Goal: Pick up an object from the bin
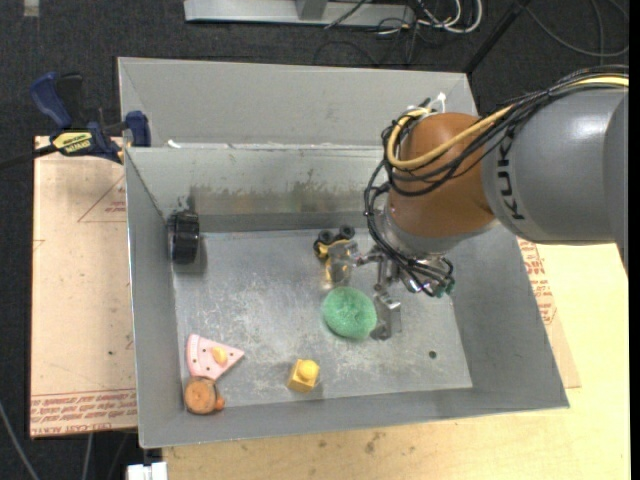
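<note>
One green fuzzy ball (347, 315) lies near the bin's (150, 268) middle. The gripper (362, 301) hangs over it, fingers (386, 318) spread open at its far-left and right sides, not clamped. A yellow block (304, 374) sits nearer, to the left.

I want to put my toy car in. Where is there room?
Bare floor lies between the black wheel and the green ball. More lies right of the yellow block. It is crowded round the gripper at the green ball, and at the pink wedge and orange ball.
</note>
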Action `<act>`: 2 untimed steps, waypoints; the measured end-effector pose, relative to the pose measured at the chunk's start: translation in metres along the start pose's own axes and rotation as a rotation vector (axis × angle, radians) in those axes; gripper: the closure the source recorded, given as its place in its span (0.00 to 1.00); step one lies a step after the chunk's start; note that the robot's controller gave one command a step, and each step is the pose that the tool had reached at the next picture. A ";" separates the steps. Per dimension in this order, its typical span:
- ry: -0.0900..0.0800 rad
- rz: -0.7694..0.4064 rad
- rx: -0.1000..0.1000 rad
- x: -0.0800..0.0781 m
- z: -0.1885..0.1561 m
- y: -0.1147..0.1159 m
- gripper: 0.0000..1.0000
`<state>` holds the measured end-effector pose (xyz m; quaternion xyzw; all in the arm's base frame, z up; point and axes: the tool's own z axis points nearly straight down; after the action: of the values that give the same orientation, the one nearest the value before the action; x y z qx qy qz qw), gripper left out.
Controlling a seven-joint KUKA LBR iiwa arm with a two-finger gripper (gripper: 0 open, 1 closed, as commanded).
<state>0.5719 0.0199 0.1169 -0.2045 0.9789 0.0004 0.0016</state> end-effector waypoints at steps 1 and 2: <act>-0.004 0.152 0.000 -0.011 0.034 -0.008 1.00; -0.004 0.152 0.000 -0.011 0.034 -0.008 1.00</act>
<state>0.5853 0.0167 0.0826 -0.1295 0.9916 0.0009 0.0037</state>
